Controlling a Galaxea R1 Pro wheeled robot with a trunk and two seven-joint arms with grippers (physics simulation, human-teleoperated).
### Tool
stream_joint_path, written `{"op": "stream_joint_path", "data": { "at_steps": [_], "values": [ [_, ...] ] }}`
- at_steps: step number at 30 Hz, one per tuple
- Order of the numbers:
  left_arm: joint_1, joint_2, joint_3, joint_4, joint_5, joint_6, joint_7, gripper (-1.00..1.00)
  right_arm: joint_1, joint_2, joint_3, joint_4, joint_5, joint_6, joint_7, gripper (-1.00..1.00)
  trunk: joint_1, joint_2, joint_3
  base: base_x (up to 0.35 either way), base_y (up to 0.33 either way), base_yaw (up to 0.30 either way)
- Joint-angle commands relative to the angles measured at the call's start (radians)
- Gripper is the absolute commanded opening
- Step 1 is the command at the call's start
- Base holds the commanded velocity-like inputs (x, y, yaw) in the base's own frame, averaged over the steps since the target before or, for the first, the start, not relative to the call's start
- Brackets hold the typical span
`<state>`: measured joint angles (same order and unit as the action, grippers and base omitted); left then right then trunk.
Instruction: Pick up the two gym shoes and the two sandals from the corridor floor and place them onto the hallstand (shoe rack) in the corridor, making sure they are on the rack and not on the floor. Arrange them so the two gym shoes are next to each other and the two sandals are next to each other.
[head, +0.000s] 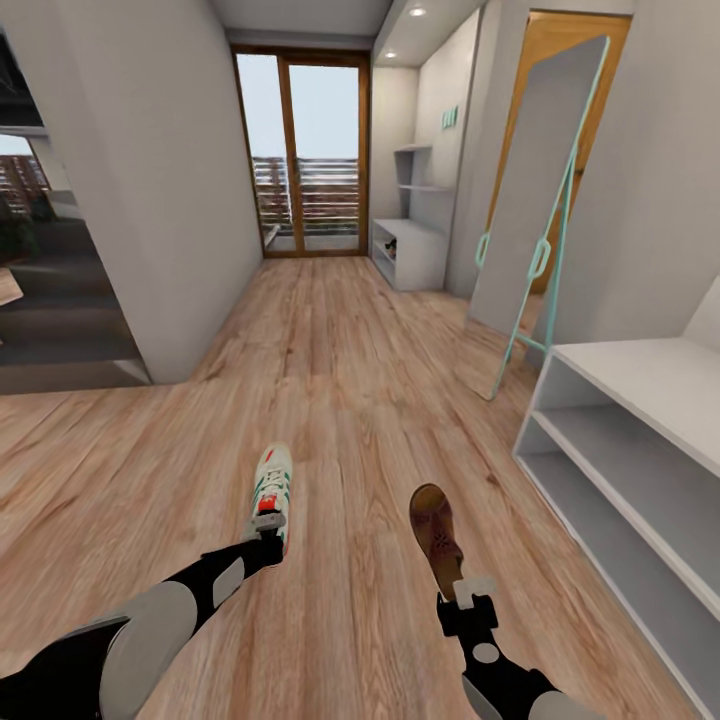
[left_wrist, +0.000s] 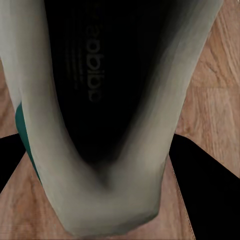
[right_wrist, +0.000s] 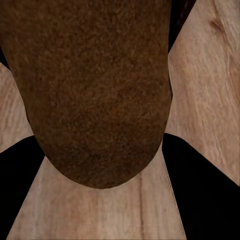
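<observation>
Currently, seen from the robot's head, the left gripper (head: 268, 541) is closed on the heel of a white gym shoe (head: 271, 493) with teal stripes, held out over the wood-plank corridor floor (head: 360, 380). To its right, the right gripper (head: 463, 598) grips the heel of a brown sandal (head: 436, 540), also over the floor. Further right stands the white hallstand (head: 640, 380), its bench top and open shelves showing no shoes. Judging from this, one shoe of each pair is in hand, shoes already seem to sit in the white shelf unit at the far end of the corridor, and no other shoe is in view on the floor.
</observation>
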<state>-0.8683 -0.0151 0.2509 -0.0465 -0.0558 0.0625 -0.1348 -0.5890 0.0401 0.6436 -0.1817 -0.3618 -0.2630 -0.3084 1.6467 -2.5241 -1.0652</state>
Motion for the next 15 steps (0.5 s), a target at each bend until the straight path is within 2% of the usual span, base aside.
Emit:
{"op": "stream_joint_path", "data": {
  "at_steps": [1,15],
  "values": [
    [0.000,0.000,0.008,-0.003,-0.006,0.007,-0.003,-1.00,-0.001,0.000,0.009,0.001,-0.009,-0.004,-0.005,-1.00,0.000,0.000,-0.001,0.350,0.000,0.000],
    [0.000,0.001,0.009,-0.003,-0.006,0.007,-0.003,-1.00,-0.001,0.000,0.011,0.001,-0.009,-0.004,-0.006,-1.00,0.000,0.000,-0.001,0.350,0.000,0.000]
  ]
}}
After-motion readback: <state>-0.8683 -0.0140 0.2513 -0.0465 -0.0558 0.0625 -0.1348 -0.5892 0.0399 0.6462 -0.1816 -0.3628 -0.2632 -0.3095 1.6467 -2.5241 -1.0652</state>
